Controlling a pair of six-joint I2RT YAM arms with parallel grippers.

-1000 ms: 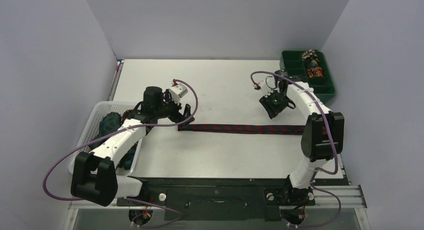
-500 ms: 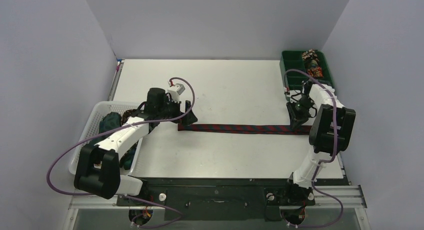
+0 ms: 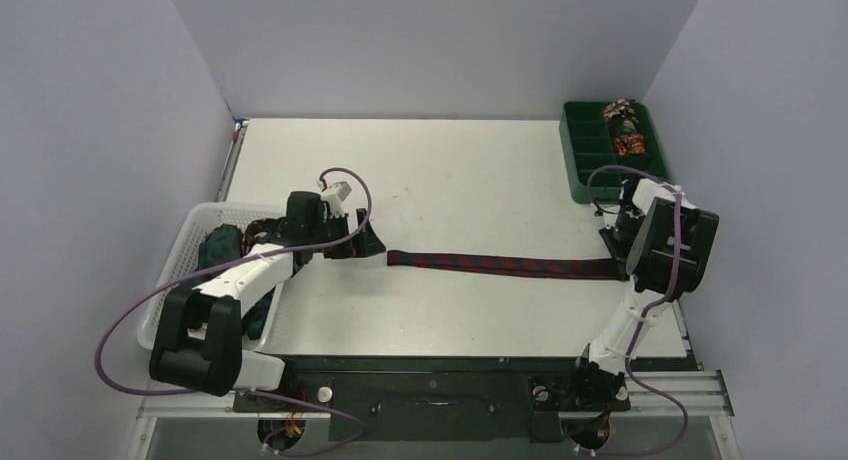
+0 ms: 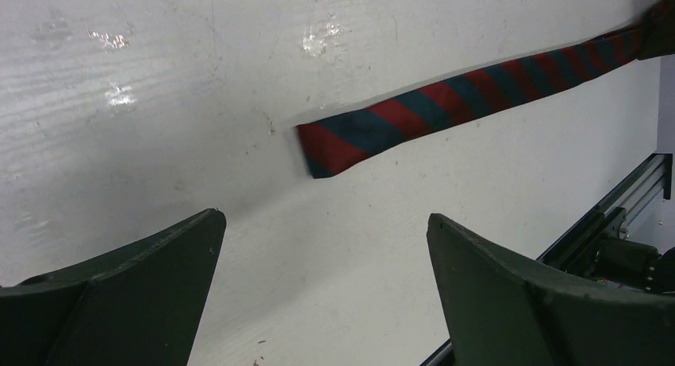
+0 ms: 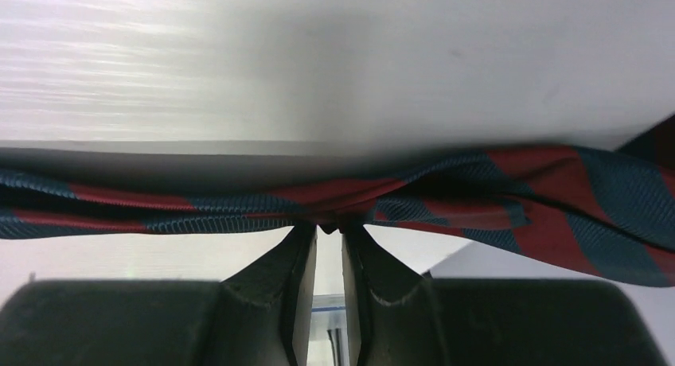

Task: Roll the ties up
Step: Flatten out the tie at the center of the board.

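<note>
Between the nearly closed fingers of the right gripper the navy and red striped tie is pinched, its fabric bunched into folds at the fingertips and spreading out to either side of them across the wrist view. From above, this gripper is mostly hidden under its own arm at the table's right edge. From that grip the tie stretches over the white table toward the left gripper, lying flat and almost straight. Its free end, cut nearly square, rests on the table just ahead of the gap between the left gripper's fingers, apart from both of them. That gripper's jaws are spread wide, with only bare table between them. Behind the left gripper, alongside its arm, a white mesh basket holds a dark green tie and more dark fabric that cannot be made out clearly. Beyond the right gripper, at the far corner of the table, sits a green compartment tray, well apart from the striped tie, with rolled multicoloured ties in its far compartments
</note>
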